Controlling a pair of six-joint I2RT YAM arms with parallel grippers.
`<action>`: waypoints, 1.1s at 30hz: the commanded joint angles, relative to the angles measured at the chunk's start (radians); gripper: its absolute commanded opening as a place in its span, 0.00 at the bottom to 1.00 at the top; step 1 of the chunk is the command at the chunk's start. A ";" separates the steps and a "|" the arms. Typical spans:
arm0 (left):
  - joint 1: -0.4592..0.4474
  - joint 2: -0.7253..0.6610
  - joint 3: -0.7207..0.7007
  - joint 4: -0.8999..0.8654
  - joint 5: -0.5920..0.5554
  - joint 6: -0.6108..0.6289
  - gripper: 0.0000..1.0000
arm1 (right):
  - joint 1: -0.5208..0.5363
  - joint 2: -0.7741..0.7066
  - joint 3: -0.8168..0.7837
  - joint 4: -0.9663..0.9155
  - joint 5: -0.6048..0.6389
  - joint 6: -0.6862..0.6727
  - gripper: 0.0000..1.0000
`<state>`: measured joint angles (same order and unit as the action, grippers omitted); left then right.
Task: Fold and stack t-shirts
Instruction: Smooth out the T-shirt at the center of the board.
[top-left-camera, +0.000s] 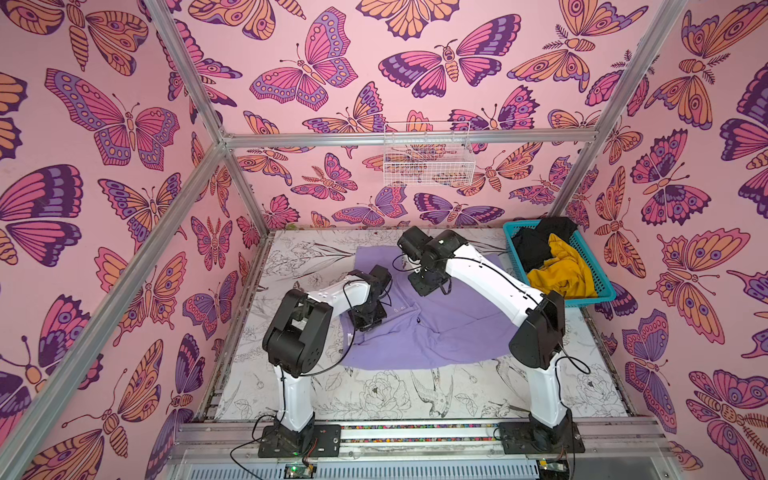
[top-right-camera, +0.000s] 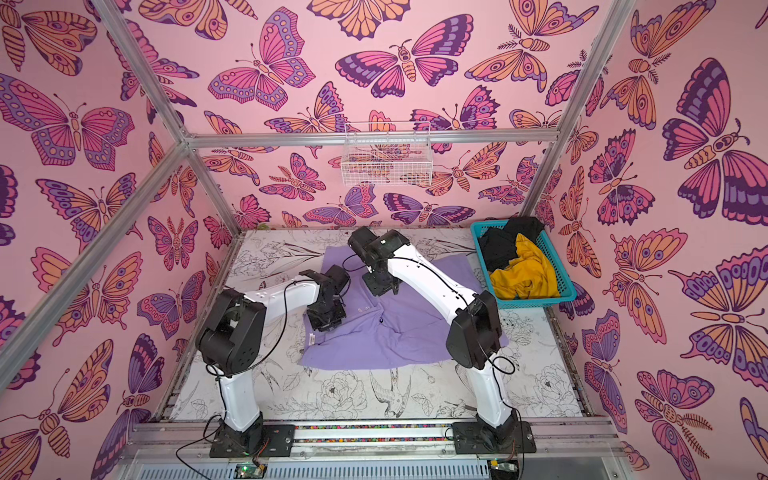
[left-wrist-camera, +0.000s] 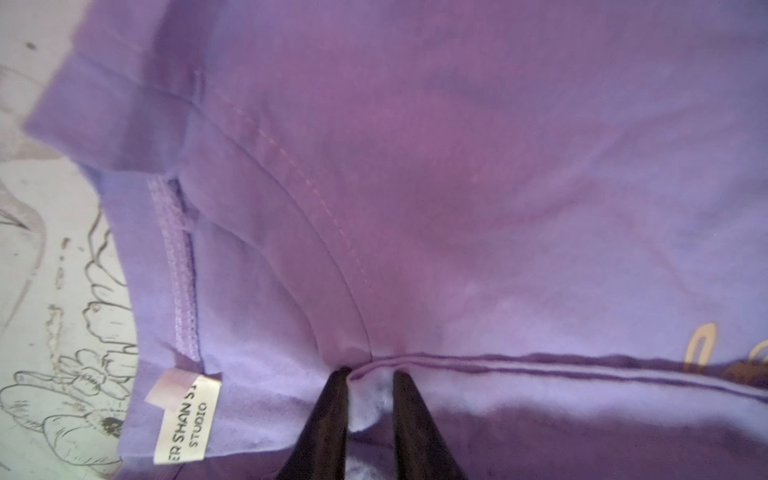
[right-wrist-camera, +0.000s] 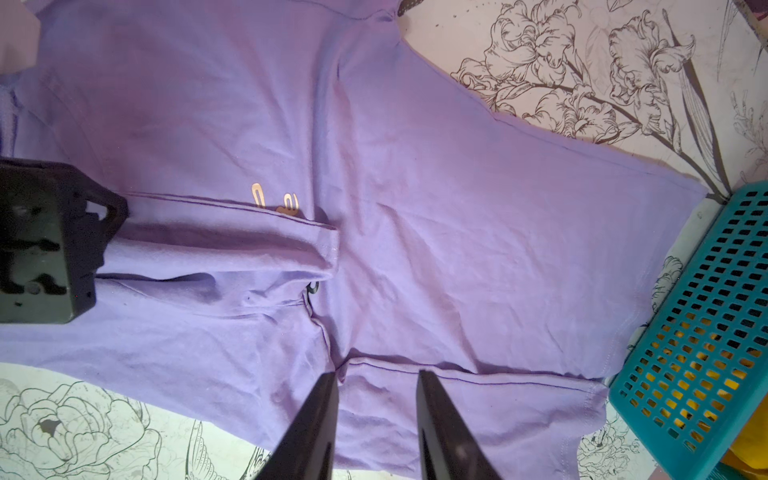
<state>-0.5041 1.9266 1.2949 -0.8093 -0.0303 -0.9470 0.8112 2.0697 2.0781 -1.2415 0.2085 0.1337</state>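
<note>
Left gripper (top-left-camera: 368, 324) sat centre-left in both top views, closing on a bunched fold of the lavender t-shirt (top-left-camera: 436, 332), near its white label (left-wrist-camera: 187, 419). The shirt lay rumpled on the floral table (top-left-camera: 374, 395), mid-frame. White wire basket (top-left-camera: 428, 174) hung upper centre, contents unclear. Right gripper (top-left-camera: 422, 286) was hovering over the shirt, jaws apart above a folded edge. Teal basket (top-left-camera: 590, 300), right of frame, held the black t-shirt (top-left-camera: 536, 245) and the mustard t-shirt (top-left-camera: 561, 270).
</note>
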 joint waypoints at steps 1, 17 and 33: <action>0.003 0.012 0.022 -0.034 -0.030 0.010 0.15 | -0.006 0.021 0.007 -0.023 -0.012 0.010 0.34; 0.001 -0.005 0.084 -0.105 -0.128 0.025 0.01 | -0.007 0.033 0.002 -0.024 -0.014 0.010 0.29; 0.003 0.128 0.254 -0.114 -0.200 0.104 0.01 | -0.007 0.014 -0.042 -0.011 -0.018 0.015 0.28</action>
<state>-0.5045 2.0201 1.5131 -0.8948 -0.1936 -0.8745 0.8112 2.0865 2.0476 -1.2411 0.1932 0.1341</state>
